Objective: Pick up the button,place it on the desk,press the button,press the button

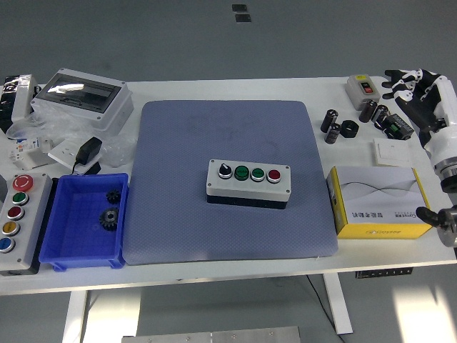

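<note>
A grey button box (249, 184) with a black selector, two green buttons and a red button sits on the blue-grey mat (228, 179) near its middle. My right hand (408, 84) is at the table's far right corner, fingers spread and holding nothing, well to the right of the box. It hovers near a small grey switch box (362, 88) with a red and a black button. My left arm is out of view.
A yellow-and-white carton (378, 202) lies right of the mat. Black cylinders (339, 125) and a white plate (393, 151) lie behind it. A blue bin (85, 220) with gears, a grey multi-button station (18, 223) and a clear-lidded enclosure (80, 96) stand at the left.
</note>
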